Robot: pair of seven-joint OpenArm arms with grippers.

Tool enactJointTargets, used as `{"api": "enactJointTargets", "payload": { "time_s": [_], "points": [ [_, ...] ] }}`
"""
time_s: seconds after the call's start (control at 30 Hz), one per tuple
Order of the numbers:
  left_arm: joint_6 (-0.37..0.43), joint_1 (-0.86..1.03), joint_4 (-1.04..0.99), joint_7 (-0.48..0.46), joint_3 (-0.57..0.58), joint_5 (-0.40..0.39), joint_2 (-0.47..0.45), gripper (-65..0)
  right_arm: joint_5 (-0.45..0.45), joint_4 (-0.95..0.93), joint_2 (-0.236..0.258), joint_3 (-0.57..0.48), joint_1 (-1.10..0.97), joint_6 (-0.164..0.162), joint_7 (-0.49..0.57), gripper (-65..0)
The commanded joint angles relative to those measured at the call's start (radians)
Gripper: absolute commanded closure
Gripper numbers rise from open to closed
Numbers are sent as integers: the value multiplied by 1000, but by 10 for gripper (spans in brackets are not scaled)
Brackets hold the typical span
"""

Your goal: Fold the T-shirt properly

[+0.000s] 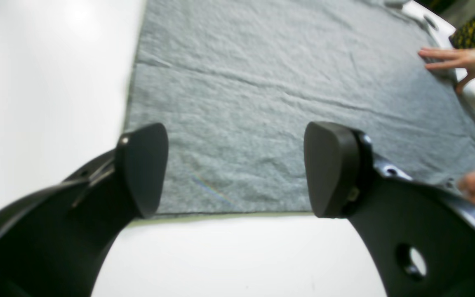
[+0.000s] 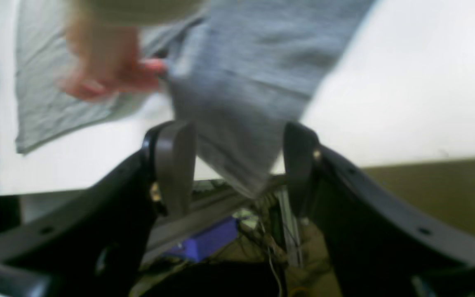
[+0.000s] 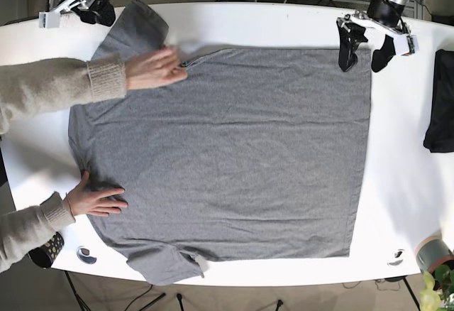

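Flat across most of the white desk (image 3: 284,23) lies one grey T-shirt (image 3: 234,155), its knit cloth soft and faintly creased, the hem running straight along the side nearest the left arm and the two sleeves sticking out at the opposite end. Two human hands press on it: one hand (image 3: 152,68) at the base of the sleeve by the right arm, the other hand (image 3: 96,201) flat on the shoulder edge, both coming out of beige knitted cuffs. The left claw (image 1: 237,169) hangs just over the hem corner with its two dark rounded pads spread wide, nothing between them. The right claw (image 2: 239,165) is also spread, its pads framing a sleeve of the shirt that droops over the desk edge, though the view is blurred and the pads do not seem to touch the cloth. A folded black cloth (image 3: 441,105) sits on the desk rim beside the left arm, and a small grey pot (image 3: 431,254) with green leaves stands in the near corner.
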Motion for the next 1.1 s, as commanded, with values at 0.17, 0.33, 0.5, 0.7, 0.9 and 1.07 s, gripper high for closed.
{"api": "enactJointTargets", "payload": {
  "time_s": [0.17, 0.33, 0.5, 0.7, 0.9, 1.07],
  "points": [
    [-9, 3, 15, -13, -7, 2, -9, -478, 29, -59, -27, 91, 80, 20, -165, -333],
    [-9, 0, 15, -13, -7, 4, -9, -478, 25, -75, -30, 85, 87, 43, -169, -333],
    [-9, -7, 14, -13, -7, 5, -9, -478, 18, -162, -26, 83, 124, 43, -170, -333],
    [-9, -17, 14, -11, -7, 5, -11, -478, 18, -197, -16, 78, 144, 43, -170, -333],
    [-9, -20, 12, -11, -6, 5, -12, -478, 17, -204, -15, 15, 156, 35, -164, -333],
    [-9, -20, 12, -11, -6, 5, -12, -478, -52, -204, -27, 20, 184, 36, -164, -333]
  ]
}}
